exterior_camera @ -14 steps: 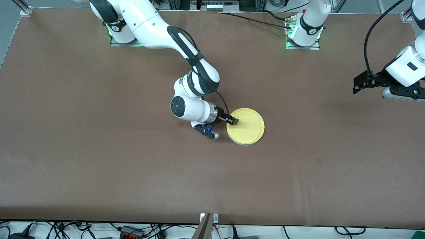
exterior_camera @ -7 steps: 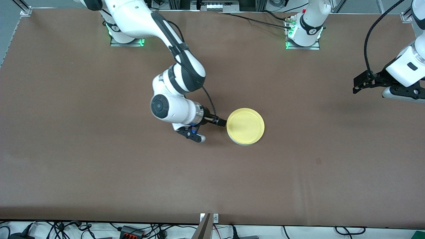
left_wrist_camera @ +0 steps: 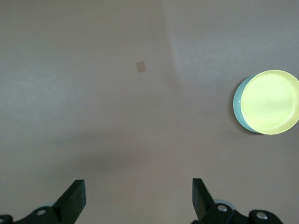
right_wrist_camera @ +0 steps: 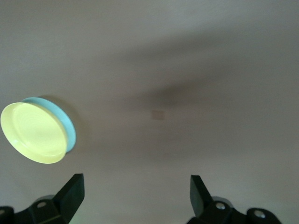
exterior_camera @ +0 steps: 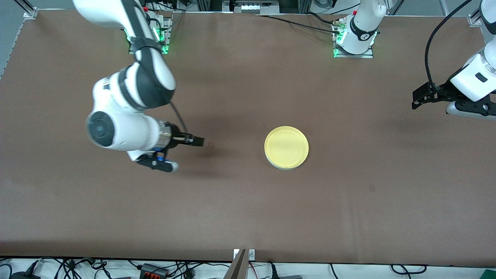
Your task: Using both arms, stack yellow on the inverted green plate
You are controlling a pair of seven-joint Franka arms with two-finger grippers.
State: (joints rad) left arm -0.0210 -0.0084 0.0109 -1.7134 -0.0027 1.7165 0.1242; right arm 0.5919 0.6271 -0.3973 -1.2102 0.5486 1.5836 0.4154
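Observation:
The yellow plate (exterior_camera: 286, 146) lies rim up on top of the green plate (exterior_camera: 284, 167), in the middle of the table. Of the green plate only a thin edge shows under it (left_wrist_camera: 237, 106) (right_wrist_camera: 67, 122). The yellow plate (left_wrist_camera: 273, 101) (right_wrist_camera: 32, 132) is touched by neither gripper. My right gripper (exterior_camera: 197, 142) is open and empty, over bare table well apart from the stack, toward the right arm's end. Its fingers stand wide apart with only tabletop between them (right_wrist_camera: 136, 179). My left gripper (exterior_camera: 416, 100) waits open over the left arm's end of the table, nothing between its fingers (left_wrist_camera: 138, 183).
A small brown patch (exterior_camera: 211, 145) marks the tabletop beside the right gripper. The arms' bases (exterior_camera: 353, 42) stand along the table edge farthest from the front camera. Cables (exterior_camera: 155, 269) run below the nearest edge.
The right gripper let go of the yellow plate's rim and drew back toward the right arm's end of the table. The stack stayed put. The left arm has not moved.

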